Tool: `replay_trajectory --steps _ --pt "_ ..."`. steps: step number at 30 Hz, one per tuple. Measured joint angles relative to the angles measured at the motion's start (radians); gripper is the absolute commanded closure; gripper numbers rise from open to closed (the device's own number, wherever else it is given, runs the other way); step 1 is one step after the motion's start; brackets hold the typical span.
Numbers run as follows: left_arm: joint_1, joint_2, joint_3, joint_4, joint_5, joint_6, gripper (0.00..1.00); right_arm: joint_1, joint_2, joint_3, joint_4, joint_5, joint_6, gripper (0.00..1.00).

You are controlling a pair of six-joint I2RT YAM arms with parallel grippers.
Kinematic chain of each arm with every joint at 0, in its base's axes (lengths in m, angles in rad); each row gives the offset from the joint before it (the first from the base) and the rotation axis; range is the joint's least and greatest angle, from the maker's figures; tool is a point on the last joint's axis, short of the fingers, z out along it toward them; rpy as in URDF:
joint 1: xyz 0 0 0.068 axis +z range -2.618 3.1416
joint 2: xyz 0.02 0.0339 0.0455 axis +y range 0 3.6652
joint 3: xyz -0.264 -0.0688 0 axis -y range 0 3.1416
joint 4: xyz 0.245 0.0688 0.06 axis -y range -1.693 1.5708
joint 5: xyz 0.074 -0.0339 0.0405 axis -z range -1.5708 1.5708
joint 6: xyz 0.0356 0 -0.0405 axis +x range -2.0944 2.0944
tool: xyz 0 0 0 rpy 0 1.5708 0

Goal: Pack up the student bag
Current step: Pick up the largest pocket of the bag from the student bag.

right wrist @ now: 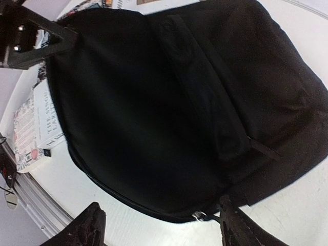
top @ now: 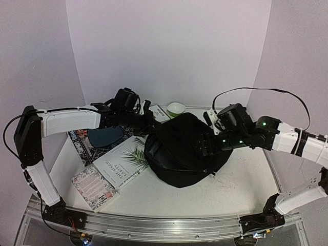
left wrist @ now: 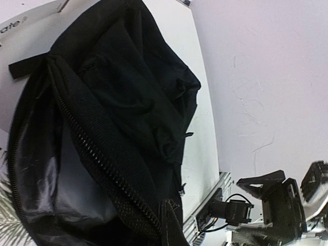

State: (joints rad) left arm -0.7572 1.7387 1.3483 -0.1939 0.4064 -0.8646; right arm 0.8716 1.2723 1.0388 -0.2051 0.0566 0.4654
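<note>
Pinching student bag [top: 182, 148] zip edge in left hand [top: 147, 118] at table [top: 246, 179] centre; holding right hand [top: 206, 143] spread above it.

Student bag [top: 184, 148] blocks centre; books [top: 119, 160] crowd left; table [top: 205, 199] front free.
</note>
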Motion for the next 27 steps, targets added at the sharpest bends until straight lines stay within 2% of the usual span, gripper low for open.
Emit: replay_trajectory --steps 7,11,14,19,20,27 --pt "-0.039 0.030 0.026 0.060 0.003 -0.059 1.00 0.089 0.216 0.183 0.082 0.020 -0.067 0.12" --pt "-0.054 0.030 0.026 0.077 0.003 -0.082 1.00 0.110 0.303 0.228 0.111 0.053 -0.083 0.17" --pt "-0.059 0.030 0.026 0.088 0.002 -0.089 0.97 0.110 0.357 0.241 0.122 0.096 -0.097 0.41" --pt "-0.062 0.028 0.014 0.093 -0.001 -0.096 0.80 0.095 0.407 0.222 0.134 0.167 -0.102 0.97" --pt "-0.062 0.024 0.005 0.097 -0.005 -0.094 0.76 0.088 0.405 0.208 0.138 0.177 -0.102 1.00" --pt "-0.057 -0.046 -0.089 0.095 -0.046 -0.067 0.55 0.010 0.371 0.088 0.136 0.257 -0.092 1.00"
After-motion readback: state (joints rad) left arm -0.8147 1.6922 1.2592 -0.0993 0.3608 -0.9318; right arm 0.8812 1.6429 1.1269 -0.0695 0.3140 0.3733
